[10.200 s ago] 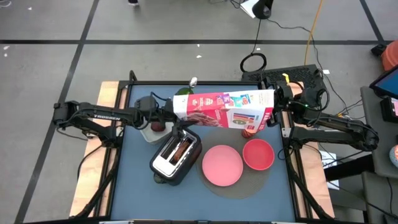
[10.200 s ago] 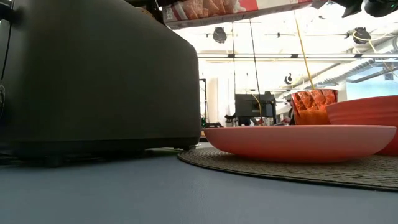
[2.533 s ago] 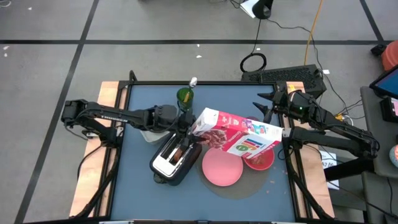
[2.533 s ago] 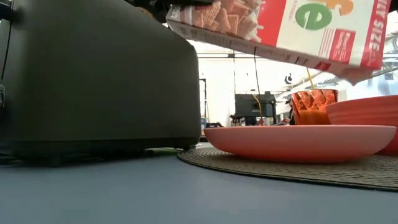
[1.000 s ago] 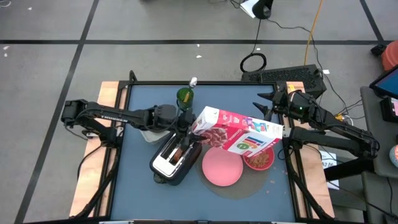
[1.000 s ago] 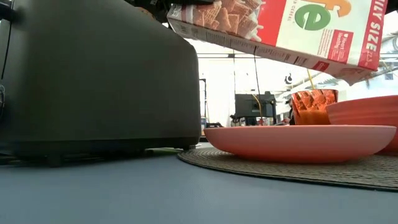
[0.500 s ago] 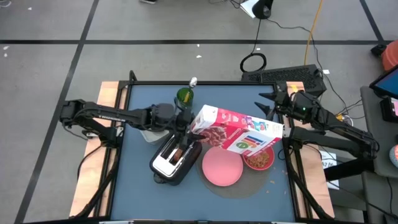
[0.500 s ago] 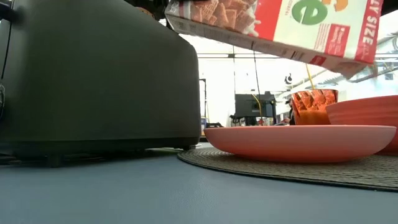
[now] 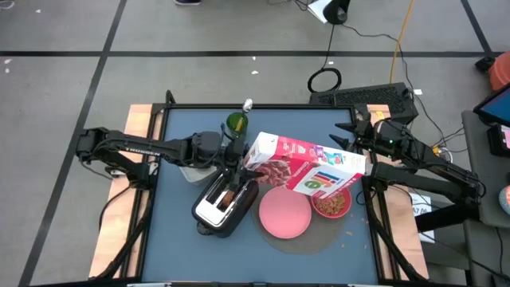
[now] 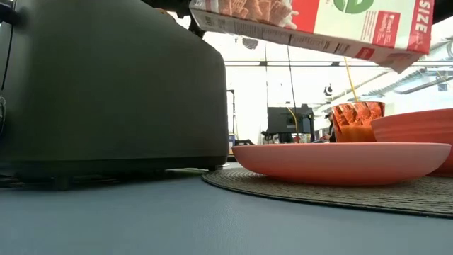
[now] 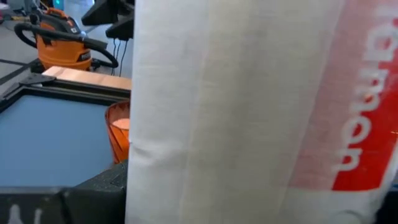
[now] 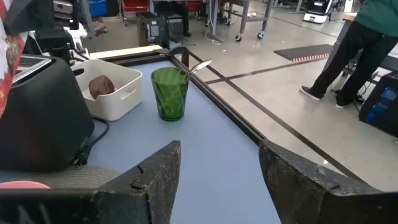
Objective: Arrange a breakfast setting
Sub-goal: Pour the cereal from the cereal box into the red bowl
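A red-and-white cereal box [image 9: 307, 169] hangs over the toaster, the pink plate [image 9: 285, 217] and the red bowl [image 9: 335, 204], which has cereal in it. My left gripper [image 9: 239, 155] is shut on the box's left end. My right gripper [image 9: 344, 135] stands open and apart from the box at the far right; in its wrist view [image 12: 217, 186] nothing lies between its fingers. The small orange cup [image 10: 357, 119] stands behind the plate. A spoon [image 12: 198, 65] stands in a green cup [image 9: 236, 123]. The dark red fruit [image 12: 102, 86] lies in a white container. My left gripper holds the cereal box by its end toward the table's left [image 9: 249, 155], coming at it level from the left. The box's side fills the wrist view and hides the fingers. The box is lifted clear, slanting a little, its other end [image 9: 355, 169] over the bowl.
The silver-and-black toaster [image 9: 225, 199] stands under the box's held end, left of the plate. The white container [image 9: 191, 169] sits beside my left arm. Plate and bowl rest on a round woven mat [image 10: 318, 193]. Bare blue table lies along the near edge.
The cereal box's free end over the bowl has dropped, so the box has tipped down from near level, while its held end has stayed over the toaster.
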Action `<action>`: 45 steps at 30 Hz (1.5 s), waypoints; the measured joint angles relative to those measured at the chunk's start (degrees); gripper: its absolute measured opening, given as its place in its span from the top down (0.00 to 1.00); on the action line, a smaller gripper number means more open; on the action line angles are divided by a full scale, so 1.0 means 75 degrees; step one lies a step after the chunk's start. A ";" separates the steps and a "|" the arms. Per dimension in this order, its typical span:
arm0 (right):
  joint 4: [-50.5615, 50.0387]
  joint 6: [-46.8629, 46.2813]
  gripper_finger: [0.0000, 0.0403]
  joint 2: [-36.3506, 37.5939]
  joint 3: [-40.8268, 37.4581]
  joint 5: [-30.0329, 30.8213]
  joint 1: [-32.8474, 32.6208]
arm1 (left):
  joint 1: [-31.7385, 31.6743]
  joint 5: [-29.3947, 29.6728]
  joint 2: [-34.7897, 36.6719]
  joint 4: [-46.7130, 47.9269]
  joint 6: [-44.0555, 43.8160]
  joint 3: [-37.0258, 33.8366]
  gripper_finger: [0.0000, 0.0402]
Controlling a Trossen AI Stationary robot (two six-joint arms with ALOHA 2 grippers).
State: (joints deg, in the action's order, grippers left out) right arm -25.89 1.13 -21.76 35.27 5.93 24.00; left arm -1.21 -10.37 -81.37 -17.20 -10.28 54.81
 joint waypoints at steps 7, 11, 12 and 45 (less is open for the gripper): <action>0.0015 0.0012 0.48 0.0003 0.0000 0.0000 -0.0001 | 0.0000 -0.0003 0.0000 0.0027 -0.0047 0.0000 0.33; 0.0015 0.0020 0.48 0.0003 0.0000 0.0000 -0.0001 | 0.0000 0.0000 0.0000 0.0006 -0.0047 0.0000 0.33; 0.0015 0.0020 0.48 0.0003 0.0000 0.0000 0.0001 | 0.0000 -0.0001 0.0000 -0.0028 -0.0047 0.0000 0.33; 0.0020 0.0023 0.48 0.0003 -0.0002 0.0000 0.0001 | -0.0012 -0.0012 0.0000 -0.3699 0.0169 -0.0003 0.33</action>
State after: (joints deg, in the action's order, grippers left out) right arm -25.74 1.30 -21.74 35.25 5.93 24.01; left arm -1.30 -10.46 -81.36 -44.94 -9.02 54.78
